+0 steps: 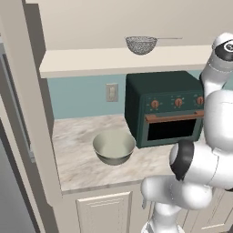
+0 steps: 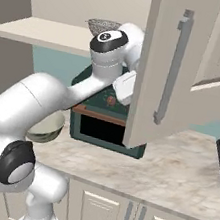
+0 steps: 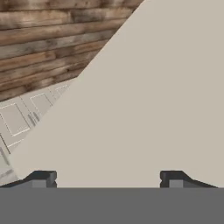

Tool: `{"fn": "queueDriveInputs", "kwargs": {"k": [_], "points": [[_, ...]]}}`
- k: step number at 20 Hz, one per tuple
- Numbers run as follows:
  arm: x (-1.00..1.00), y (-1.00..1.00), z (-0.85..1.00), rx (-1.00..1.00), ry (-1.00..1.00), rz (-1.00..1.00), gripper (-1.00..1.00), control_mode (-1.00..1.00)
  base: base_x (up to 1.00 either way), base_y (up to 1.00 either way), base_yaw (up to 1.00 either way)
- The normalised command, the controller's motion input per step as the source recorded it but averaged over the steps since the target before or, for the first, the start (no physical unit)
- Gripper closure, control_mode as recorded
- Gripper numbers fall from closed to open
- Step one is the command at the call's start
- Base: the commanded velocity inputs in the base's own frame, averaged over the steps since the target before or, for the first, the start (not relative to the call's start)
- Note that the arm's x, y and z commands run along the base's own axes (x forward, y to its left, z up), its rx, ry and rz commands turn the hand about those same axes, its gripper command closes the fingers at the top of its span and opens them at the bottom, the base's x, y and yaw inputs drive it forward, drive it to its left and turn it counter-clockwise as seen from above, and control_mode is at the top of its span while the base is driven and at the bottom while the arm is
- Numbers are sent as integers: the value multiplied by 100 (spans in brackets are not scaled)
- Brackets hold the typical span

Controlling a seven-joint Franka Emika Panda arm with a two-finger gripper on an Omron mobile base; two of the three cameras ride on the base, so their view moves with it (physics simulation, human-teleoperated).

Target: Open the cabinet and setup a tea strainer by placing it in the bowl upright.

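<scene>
With the cabinet (image 2: 159, 69) door swung open, the opening step is judged done; the gripper (image 3: 107, 177), spread and empty behind it, must next be brought to the tea strainer (image 1: 141, 44), shelved at one o'clock above the bowl (image 1: 113, 146).

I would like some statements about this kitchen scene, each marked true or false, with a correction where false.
1. The cabinet door stands open. True.
2. The tea strainer lies in the bowl. False: it sits on the cabinet shelf, above the oven.
3. The bowl stands on the counter beside the oven. True.
4. The gripper is shut on the strainer. False: its fingers stand wide apart in the hand view, with nothing between them.
5. The oven door is open. False: it is closed.
</scene>
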Motion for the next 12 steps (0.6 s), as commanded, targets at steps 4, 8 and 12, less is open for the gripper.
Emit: {"fn": "queueDriveInputs", "kwargs": {"k": [4,8,12], "points": [[-69,-96,0,5,-2,-1,-100,-100,0,0,0],[-80,-82,0,9,-8,11,-100,-100,0,0,0],[-55,-51,0,5,-5,22,-100,-100,0,0,0]]}}
